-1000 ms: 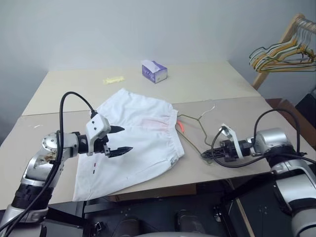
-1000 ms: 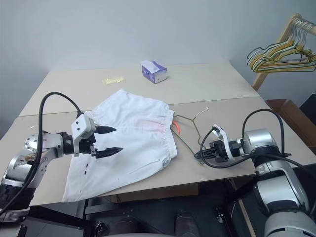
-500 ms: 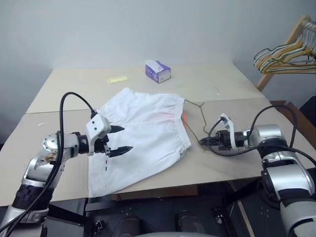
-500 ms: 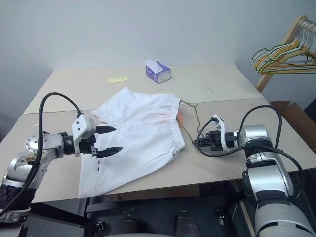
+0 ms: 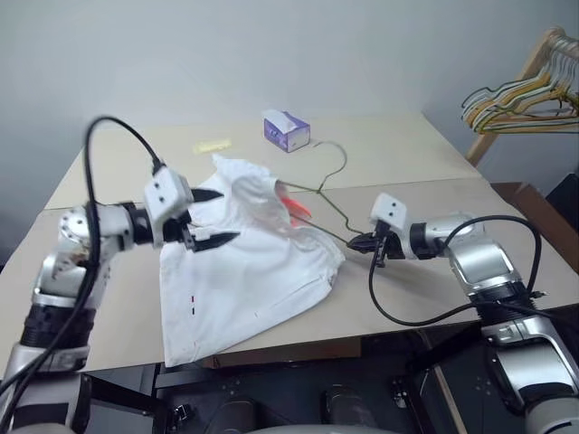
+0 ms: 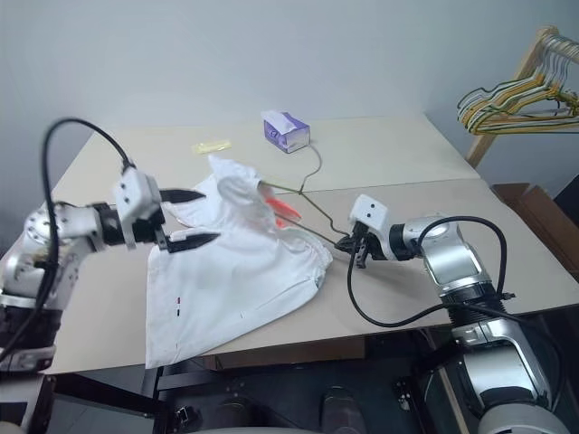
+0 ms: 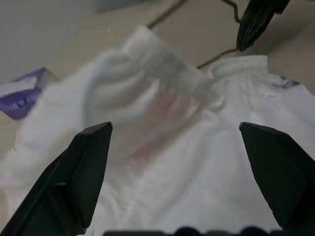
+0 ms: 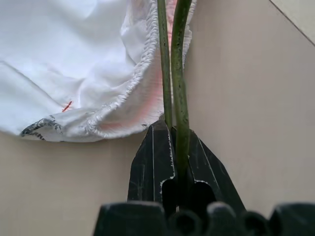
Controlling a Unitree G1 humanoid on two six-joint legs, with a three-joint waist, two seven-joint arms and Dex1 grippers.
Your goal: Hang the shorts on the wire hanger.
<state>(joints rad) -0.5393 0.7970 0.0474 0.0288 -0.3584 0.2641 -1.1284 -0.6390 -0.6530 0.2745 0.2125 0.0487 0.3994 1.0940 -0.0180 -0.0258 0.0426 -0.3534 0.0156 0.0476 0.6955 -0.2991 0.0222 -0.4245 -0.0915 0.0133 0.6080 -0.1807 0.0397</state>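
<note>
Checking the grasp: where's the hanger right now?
In the head views the hanger is mid-table, pinched at one end by the shut right gripper. Its other end is inside the shorts, lifting the waistband; its hook points toward the tissue box.

The far end of the wire hanger (image 5: 321, 194) runs in under the lifted waistband of the shorts (image 5: 244, 271), so how far it reaches inside the cloth cannot be told. In the left wrist view the raised fold is blurred (the small dark marks near the hem are unreadable). The bunch of hangers (image 5: 520, 95) on the wooden rack is cut off by the frame's right edge.
</note>
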